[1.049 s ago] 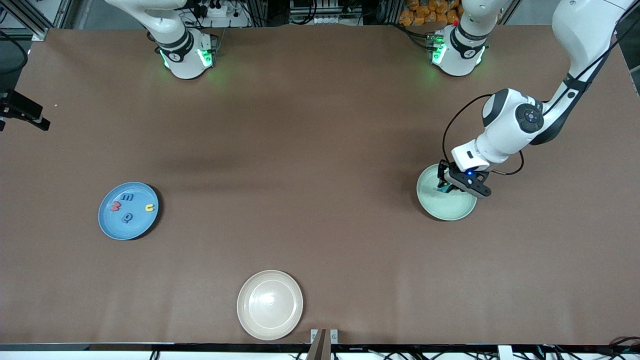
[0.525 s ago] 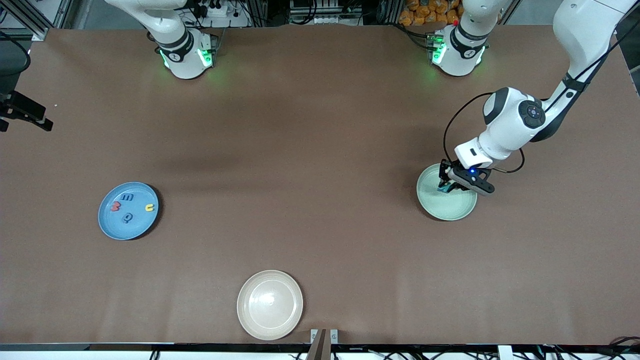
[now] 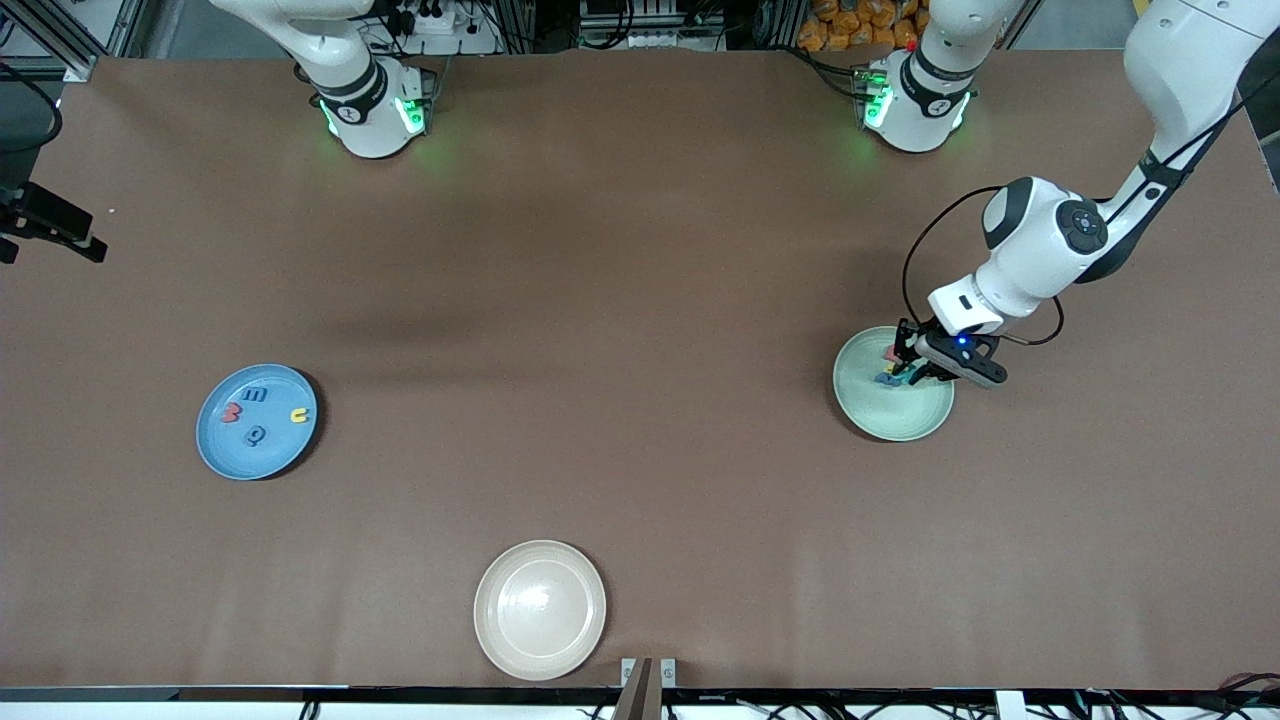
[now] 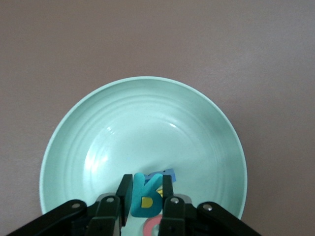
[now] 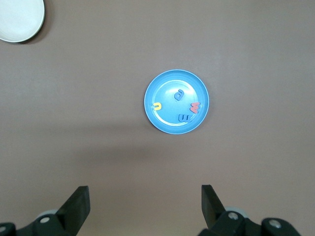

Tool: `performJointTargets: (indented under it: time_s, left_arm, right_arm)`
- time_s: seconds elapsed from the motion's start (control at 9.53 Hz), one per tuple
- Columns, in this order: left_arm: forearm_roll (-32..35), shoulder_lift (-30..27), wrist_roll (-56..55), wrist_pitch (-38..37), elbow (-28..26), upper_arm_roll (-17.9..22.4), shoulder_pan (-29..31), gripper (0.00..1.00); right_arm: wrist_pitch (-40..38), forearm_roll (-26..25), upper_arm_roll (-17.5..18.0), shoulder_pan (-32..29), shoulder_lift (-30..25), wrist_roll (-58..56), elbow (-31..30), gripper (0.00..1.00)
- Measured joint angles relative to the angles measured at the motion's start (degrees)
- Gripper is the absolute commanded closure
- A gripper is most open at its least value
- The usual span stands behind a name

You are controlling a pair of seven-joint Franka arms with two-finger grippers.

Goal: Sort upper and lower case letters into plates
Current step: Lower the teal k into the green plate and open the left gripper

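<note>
My left gripper (image 3: 908,368) (image 4: 146,179) is low over the pale mint green plate (image 3: 890,412) (image 4: 142,123), near its rim toward the left arm's end, shut on a teal letter (image 4: 141,192). A blue letter (image 4: 168,173), a red-pink letter (image 4: 152,227) and a bit of a yellow one (image 4: 146,202) lie in that plate under the fingers. The sky blue plate (image 3: 215,440) (image 5: 167,83) holds several letters: red-pink (image 3: 231,411), yellow (image 3: 298,415) and two blue (image 3: 256,395). My right gripper (image 5: 142,196) is open and empty, high over the table; it shows at the left edge of the front view.
A cream-beige round plate (image 3: 540,610) (image 5: 19,17) stands empty near the table's front edge, between the two other plates. Brown table surface lies between the plates.
My left gripper has shifted a little across the mint plate toward the left arm's end of the table, uncovering letters in the plate. The right arm has not moved.
</note>
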Motion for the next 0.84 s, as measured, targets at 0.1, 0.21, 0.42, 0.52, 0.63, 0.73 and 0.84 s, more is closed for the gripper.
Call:
performJointTargets:
  time_s: [0.1,0.21,0.42,0.52,0.63,0.73,0.84]
  left_arm:
    - [0.0,0.44,-0.01,0.26,0.01,-0.14,-0.1,0.73]
    - [0.0,0.54,-0.01,0.34,0.01,-0.25,-0.21,0.73]
    - [0.0,0.54,-0.09,0.35,0.01,-0.38,-0.26,0.66]
    - [0.01,0.57,-0.11,0.36,0.01,-0.41,-0.26,0.41]
    - [0.01,0.69,-0.15,0.36,0.01,-0.43,-0.3,0.35]
    - [0.01,0.79,-0.15,0.36,0.01,-0.45,-0.34,0.31]
    - [0.01,0.85,-0.21,0.36,0.01,-0.45,-0.35,0.31]
  right_arm:
    - [0.0,0.0,0.0,0.0,-0.02,0.0,0.0,0.0]
    - [0.0,0.0,0.0,0.0,-0.04,0.0,0.0,0.0]
    - [-0.01,0.0,0.0,0.0,-0.14,0.01,0.0,0.0]
    - [-0.02,0.0,0.01,0.0,-0.2,0.01,0.0,0.0]
    - [-0.04,0.0,0.01,0.0,-0.22,0.01,0.0,0.0]
    - [-0.05,0.0,0.01,0.0,-0.23,0.01,-0.01,0.0]
    - [-0.05,0.0,0.02,0.0,-0.23,0.01,-0.03,0.0]
